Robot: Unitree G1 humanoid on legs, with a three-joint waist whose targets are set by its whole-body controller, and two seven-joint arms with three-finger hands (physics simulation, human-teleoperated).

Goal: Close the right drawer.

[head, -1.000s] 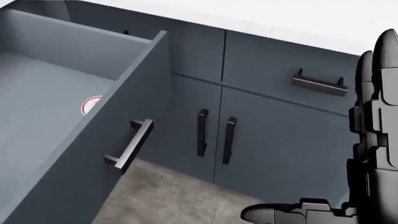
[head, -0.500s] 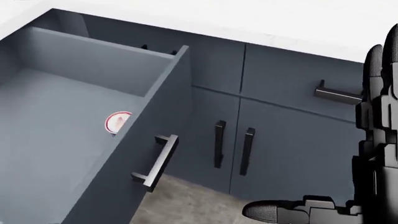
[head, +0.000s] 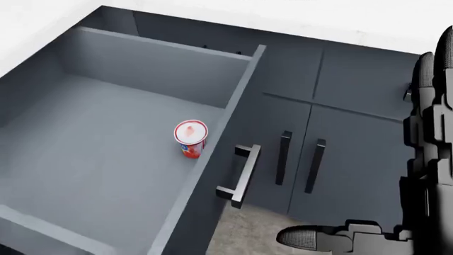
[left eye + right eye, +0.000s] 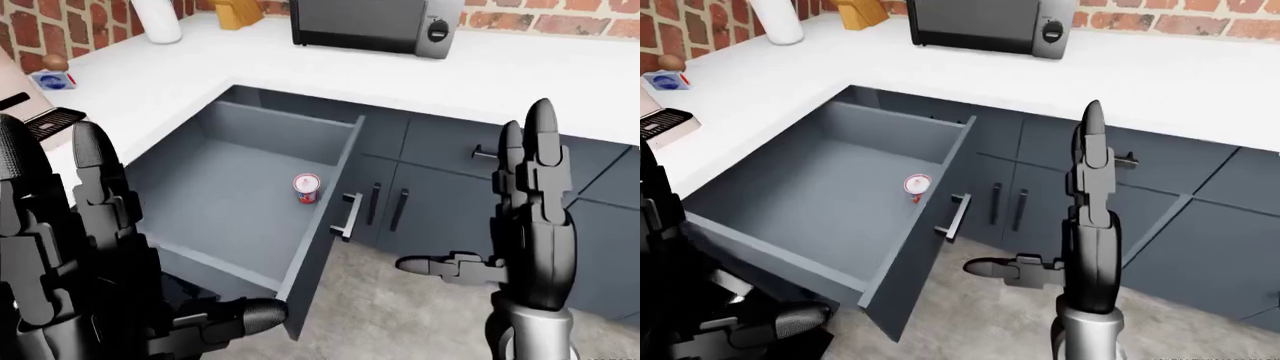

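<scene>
A dark grey drawer [image 3: 106, 159] stands pulled far out from under the white counter [image 4: 500, 75]. Its front panel [image 3: 212, 175] carries a black bar handle [image 3: 240, 175]. A small red and white cup [image 3: 189, 138] stands inside, against the front panel. My right hand [image 4: 490, 187] is open, fingers pointing up and thumb out to the left, to the right of the handle and apart from it. At the bottom left of the left-eye view my left hand [image 4: 150, 232] is open too, over the drawer's near corner, touching nothing I can see.
Two cabinet doors with vertical black handles [image 3: 283, 158] lie right of the drawer, under a shut drawer with a bar handle [image 4: 485, 154]. A microwave [image 4: 375, 26], a knife block [image 4: 238, 11] and a white bottle [image 4: 155, 19] stand on the counter. Grey floor [image 4: 400, 315] lies below.
The camera has moved: the whole head view has slid right and down, so the drawer's inside and the whole cup now show. My right hand keeps its place in the picture.
</scene>
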